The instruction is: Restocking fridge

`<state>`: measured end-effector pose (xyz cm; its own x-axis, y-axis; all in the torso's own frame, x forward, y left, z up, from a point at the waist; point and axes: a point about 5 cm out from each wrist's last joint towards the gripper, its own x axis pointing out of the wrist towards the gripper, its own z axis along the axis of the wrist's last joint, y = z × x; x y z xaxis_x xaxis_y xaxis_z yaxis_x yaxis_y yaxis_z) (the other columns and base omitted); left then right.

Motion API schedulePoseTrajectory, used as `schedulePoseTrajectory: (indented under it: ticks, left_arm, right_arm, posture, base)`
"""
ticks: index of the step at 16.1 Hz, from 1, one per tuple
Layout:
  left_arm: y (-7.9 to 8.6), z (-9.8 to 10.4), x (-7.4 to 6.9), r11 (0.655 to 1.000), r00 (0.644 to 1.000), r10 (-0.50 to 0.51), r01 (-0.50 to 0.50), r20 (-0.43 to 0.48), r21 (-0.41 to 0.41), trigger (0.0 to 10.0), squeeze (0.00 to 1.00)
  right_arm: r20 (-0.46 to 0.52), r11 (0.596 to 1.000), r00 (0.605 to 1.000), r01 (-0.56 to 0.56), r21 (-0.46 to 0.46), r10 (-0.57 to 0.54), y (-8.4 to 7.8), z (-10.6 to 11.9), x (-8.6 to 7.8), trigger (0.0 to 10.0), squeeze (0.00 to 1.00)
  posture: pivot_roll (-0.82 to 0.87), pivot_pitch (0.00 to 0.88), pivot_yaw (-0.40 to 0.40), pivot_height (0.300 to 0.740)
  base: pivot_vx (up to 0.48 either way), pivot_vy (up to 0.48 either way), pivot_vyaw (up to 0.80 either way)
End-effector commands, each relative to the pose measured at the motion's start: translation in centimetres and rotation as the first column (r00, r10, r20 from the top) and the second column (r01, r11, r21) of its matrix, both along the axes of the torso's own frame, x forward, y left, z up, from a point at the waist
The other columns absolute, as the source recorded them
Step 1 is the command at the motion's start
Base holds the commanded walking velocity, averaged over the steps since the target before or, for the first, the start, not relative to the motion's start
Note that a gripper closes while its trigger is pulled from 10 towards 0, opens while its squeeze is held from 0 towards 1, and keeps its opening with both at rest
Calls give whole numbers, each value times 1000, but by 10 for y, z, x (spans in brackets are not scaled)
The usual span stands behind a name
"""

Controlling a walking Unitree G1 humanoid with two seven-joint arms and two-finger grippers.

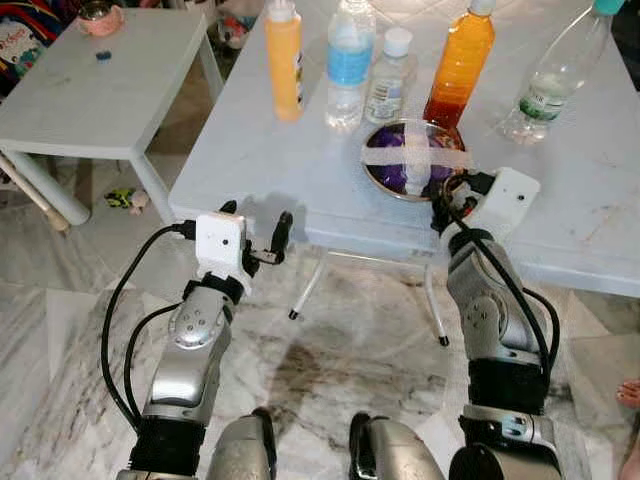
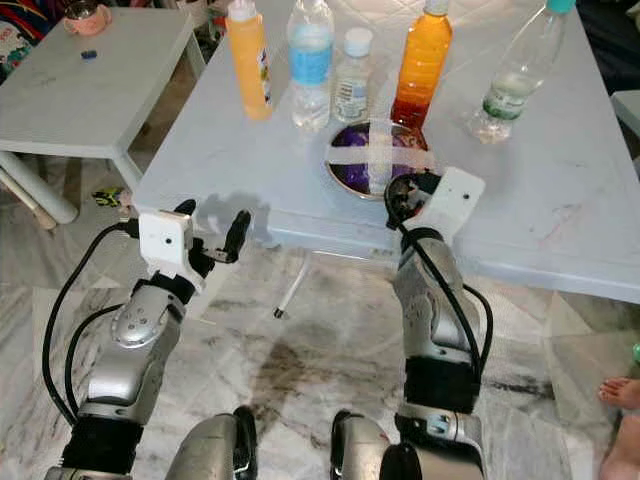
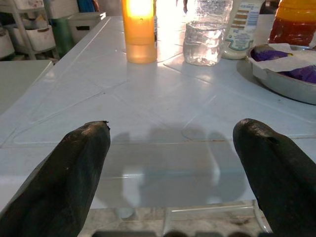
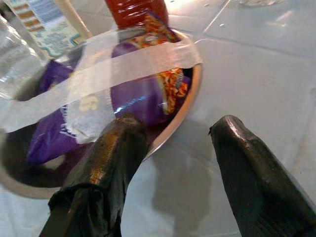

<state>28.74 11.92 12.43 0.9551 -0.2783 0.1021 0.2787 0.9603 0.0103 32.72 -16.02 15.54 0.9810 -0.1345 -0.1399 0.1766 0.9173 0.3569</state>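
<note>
- One finger of the wide-open right end effector (image 4: 170, 163) sits inside the taped bowl (image 1: 385, 178) near the table (image 1: 250, 170) edge; close squarely on the rim.
- Left end effector (image 1: 257, 232) hovers wide, empty.

table (image 1: 600, 190): pale, glossy top; carries all items below.
yellow-orange bottle (image 1: 283, 62): opaque, upright, leftmost of the row.
blue-label water bottle (image 1: 349, 62): clear, upright, just right of it.
small white-capped bottle (image 1: 390, 78): clear, upright, next in row.
amber bottle (image 1: 460, 62): orange-to-red liquid, upright, behind the bowl.
green-label bottle (image 1: 555, 80): clear, upright, far right.
metal bowl (image 1: 376, 170): near table's front edge, holds purple snack packet (image 4: 143, 96) under crossed white tape (image 1: 440, 158).
</note>
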Motion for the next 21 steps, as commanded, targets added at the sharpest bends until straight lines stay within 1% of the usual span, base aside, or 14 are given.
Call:
schedulePoseTrajectory:
  ticks: [1,3,4,6,7,8,9,11,16,17,19,20,21]
  left_arm:
    - [1,-3,-1,1000,1000,0,0,-6,12,10000,0]
    - [1,-2,0,1000,1000,1,-1,-3,14,10000,0]
    - [1,-2,-1,1000,1000,0,0,-3,14,10000,0]
    - [0,-2,-1,1000,1000,-2,2,-4,14,10000,0]
    - [0,-2,-1,1000,1000,-3,3,-4,13,10000,0]
    - [0,-2,-1,1000,1000,-3,3,-5,13,10000,0]
    - [0,-2,-1,1000,1000,-3,3,-6,12,10000,0]
    - [0,-2,-1,1000,1000,-4,4,-5,13,10000,0]
    - [0,-1,-1,1000,1000,-3,3,-3,13,10000,0]
    - [-1,0,0,1000,1000,-4,4,-1,13,10000,0]
    - [-1,0,0,1000,1000,-4,4,0,12,10000,0]
    - [-1,0,0,1000,1000,-4,4,1,13,10000,0]
    - [-1,0,0,1000,1000,-4,4,1,13,10000,0]
  right_arm:
    - [-8,999,1000,-18,28,18,4,-1,1,10000,0]
    - [20,988,996,-88,126,86,17,3,2,10000,0]
    - [2,981,996,-88,170,89,19,0,0,10000,0]
    - [-13,977,996,-87,195,91,20,-3,-1,9961,0]
    - [-29,972,996,-79,221,88,19,-7,-3,3922,0]
    - [-36,971,996,-75,226,86,19,-8,-3,980,0]
    - [-47,971,996,-66,232,79,17,-10,-4,314,0]
    - [-55,970,996,-56,238,71,15,-11,-4,39,0]
    - [-51,973,998,-23,230,36,3,-7,-2,0,0]
    - [-37,975,999,-4,221,13,-5,-2,1,0,0]
    - [-30,977,1000,4,212,3,-8,1,2,0,0]
    - [-15,983,1000,17,184,-14,-13,4,3,0,0]
    - [-10,985,1000,20,173,-19,-15,6,3,0,0]
  posture:
    - [10,168,33,740]
    - [10,168,34,740]
    - [9,171,36,740]
    - [9,173,36,740]
    - [9,175,37,740]
    - [9,176,38,740]
    - [9,176,38,740]
    - [9,177,39,740]
    - [7,179,41,740]
    - [7,179,42,740]
    - [6,179,42,740]
    - [6,179,42,740]
    - [5,178,42,740]
  base:
    - [0,0,0]
    - [0,0,0]
    - [0,0,0]
    - [0,0,0]
    - [0,0,0]
    - [0,0,0]
    - [0,0,0]
    - [0,0,0]
    - [0,0,0]
    - [0,0,0]
    - [0,0,0]
    - [0,0,0]
    - [0,0,0]
